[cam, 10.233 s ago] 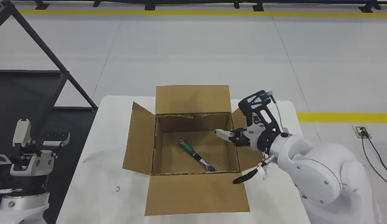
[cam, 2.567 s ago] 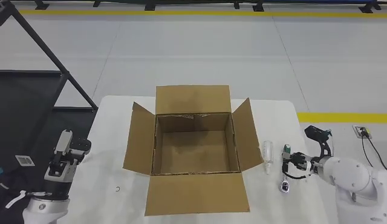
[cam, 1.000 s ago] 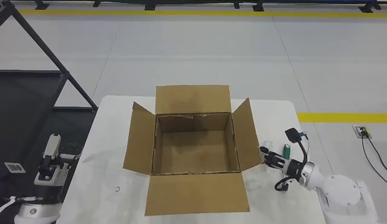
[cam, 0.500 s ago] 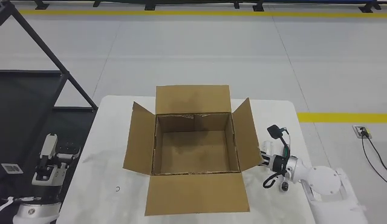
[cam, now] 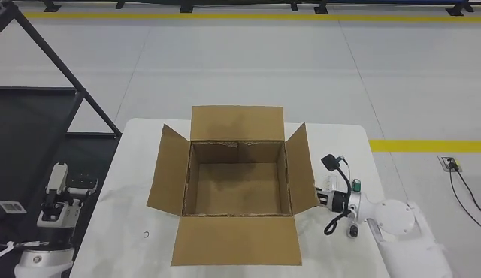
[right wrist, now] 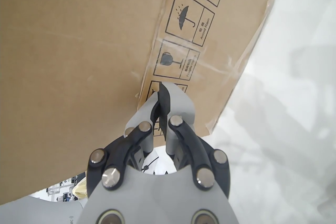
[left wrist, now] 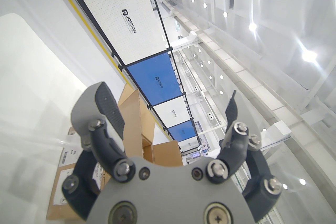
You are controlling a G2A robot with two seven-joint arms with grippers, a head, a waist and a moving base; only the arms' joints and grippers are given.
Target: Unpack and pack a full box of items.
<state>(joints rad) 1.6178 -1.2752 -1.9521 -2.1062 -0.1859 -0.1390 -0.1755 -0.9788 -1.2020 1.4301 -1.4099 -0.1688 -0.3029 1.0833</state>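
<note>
An open cardboard box (cam: 237,124) stands in the middle of the white table, its floor bare. My right gripper (cam: 319,197) is low beside the box's right flap. In the right wrist view this gripper (right wrist: 161,89) is shut, its tips pressed against the printed outer side of the box (right wrist: 78,25) with nothing between them. My left gripper (cam: 54,184) is off the table's left edge. It points upward and stands open (left wrist: 168,96) with nothing in it, the box (left wrist: 136,114) beyond it.
The head of a wrench (cam: 353,233) pokes out beside the right arm, and the end of its green handle (cam: 358,182) lies just behind that arm. A tiny dark clip (cam: 145,235) sits on the table (cam: 135,165) left of the box's front flap.
My right gripper has come in from the table's right side to the box's right flap. The box has slid a little to the left. The wrench seen in the box earlier is out.
</note>
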